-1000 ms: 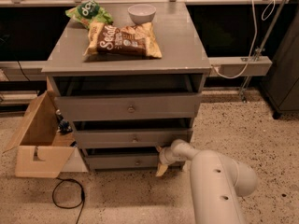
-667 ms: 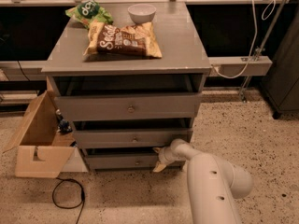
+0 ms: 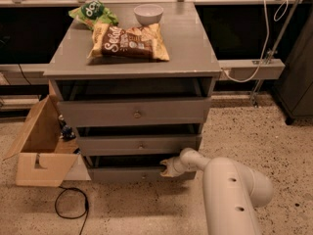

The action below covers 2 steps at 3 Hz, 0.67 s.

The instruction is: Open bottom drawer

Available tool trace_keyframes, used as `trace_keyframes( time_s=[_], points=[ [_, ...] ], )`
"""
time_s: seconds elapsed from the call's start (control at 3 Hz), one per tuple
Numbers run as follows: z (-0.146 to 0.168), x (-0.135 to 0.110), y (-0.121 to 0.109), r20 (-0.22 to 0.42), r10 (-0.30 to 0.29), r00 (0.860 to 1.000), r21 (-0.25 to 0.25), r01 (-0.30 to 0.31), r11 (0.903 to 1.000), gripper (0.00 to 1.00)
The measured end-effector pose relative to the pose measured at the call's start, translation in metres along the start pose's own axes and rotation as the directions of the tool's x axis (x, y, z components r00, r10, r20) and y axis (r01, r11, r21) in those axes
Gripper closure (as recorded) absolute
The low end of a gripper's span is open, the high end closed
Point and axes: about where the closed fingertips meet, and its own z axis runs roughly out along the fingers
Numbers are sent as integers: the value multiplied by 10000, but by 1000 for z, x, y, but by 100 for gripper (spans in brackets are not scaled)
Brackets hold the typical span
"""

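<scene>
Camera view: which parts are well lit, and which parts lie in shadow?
In the camera view, the cabinet top and chip bag are evenly lit; the gaps above the drawers are deep shadow; the claw, at the upper edge of the bottom drawer near its right end, stands pale against that dark.

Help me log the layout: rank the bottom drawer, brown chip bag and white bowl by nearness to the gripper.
The gripper is low at the cabinet front.
1. bottom drawer, right beside it.
2. brown chip bag, middle of cabinet top.
3. white bowl, back of cabinet top.
</scene>
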Motion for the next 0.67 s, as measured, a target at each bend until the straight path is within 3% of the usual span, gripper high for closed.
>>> trace_keyframes(
  time_s=[0.33,0.67],
  points=[
    [-14,-3,27,241,180,9995,-375,-171,9991,99],
    [-15,-4,36,281,223,9994,-495,-209,9986,0]
  ],
)
